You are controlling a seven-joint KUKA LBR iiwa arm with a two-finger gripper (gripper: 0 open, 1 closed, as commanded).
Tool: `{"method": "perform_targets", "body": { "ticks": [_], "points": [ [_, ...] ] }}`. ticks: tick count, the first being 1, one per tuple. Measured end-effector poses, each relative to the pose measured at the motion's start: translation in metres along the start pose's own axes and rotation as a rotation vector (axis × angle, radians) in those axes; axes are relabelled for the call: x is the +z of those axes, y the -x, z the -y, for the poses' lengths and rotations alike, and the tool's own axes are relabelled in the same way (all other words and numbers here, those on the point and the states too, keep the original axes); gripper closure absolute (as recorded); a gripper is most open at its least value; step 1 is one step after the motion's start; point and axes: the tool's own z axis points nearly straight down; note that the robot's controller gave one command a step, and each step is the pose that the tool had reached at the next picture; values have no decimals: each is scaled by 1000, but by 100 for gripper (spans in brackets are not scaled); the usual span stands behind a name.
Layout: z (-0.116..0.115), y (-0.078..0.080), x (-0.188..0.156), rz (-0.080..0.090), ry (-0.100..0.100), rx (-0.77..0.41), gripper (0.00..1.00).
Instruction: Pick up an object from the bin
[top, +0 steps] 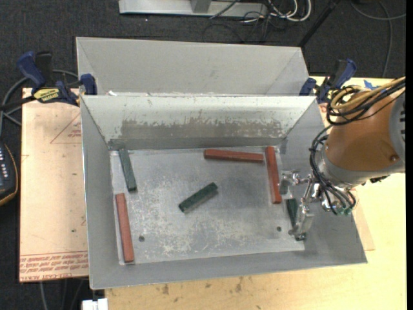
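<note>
Gripper (299, 223) is hanging low against the right wall of the bin (193, 118); whether it is spread or closed I cannot tell, and nothing is clearly sitting in it. A red stick (273, 175) is lying just beside it along that same wall, with a dark green block (198, 197) lying well apart toward the middle. Risk, as I am judging it: working this tight to the wall, it is likely to be scraping metal or pushing the stick flat against the side and coming up empty.
</note>
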Motion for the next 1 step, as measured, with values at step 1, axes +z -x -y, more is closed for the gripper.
{"method": "perform_targets", "body": {
  "ticks": [1],
  "points": [
    [-46, 41, 3, 12, 2, 26, 0]
  ]
}}
